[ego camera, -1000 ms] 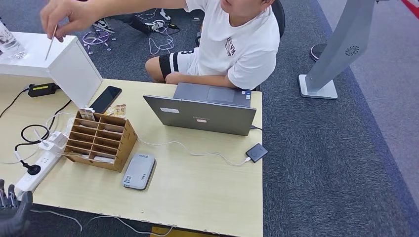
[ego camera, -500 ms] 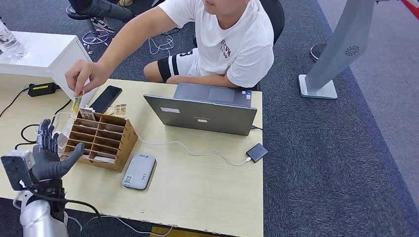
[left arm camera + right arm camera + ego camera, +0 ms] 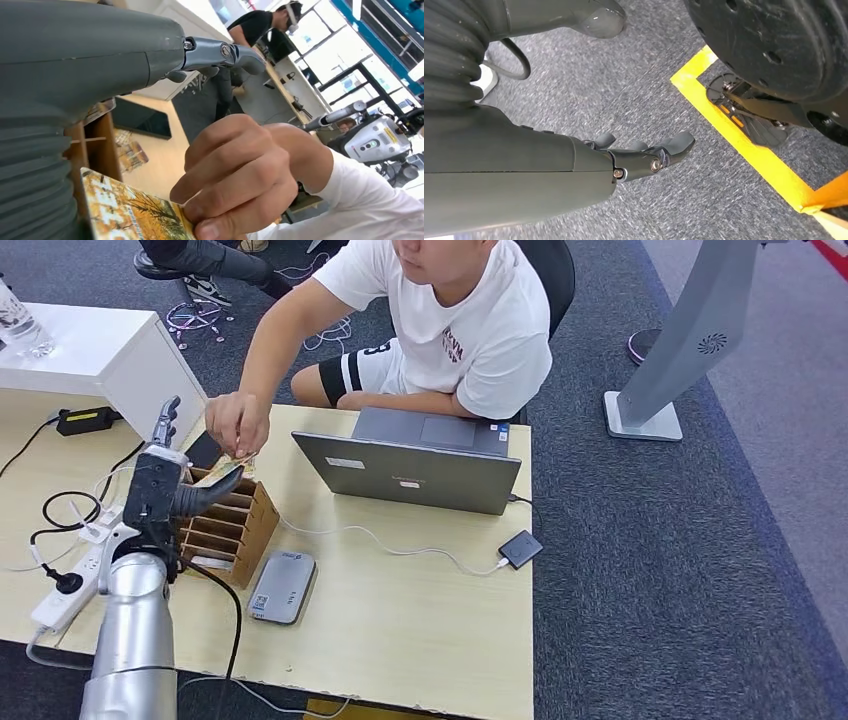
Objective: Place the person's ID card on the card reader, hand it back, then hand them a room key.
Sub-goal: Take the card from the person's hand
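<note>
While the person's hand [image 3: 237, 424] pinches the card [image 3: 131, 212] (autumn-tree print) just above the wooden organizer [image 3: 222, 527], the left hand [image 3: 168, 483] hovers beside it with fingers spread, holding nothing; the card reader [image 3: 281, 587] lies on the desk [image 3: 400, 630] near the organizer. Right hand [image 3: 644, 152] hangs over grey carpet, fingers loosely apart and empty.

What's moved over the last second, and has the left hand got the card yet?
The left hand rose from the table's near-left corner to the wooden organizer, fingers apart. The person's hand swung down from above the white counter and now holds the card out beside the robot hand, which hasn't gripped it. Laptop and card reader stayed put.
</note>
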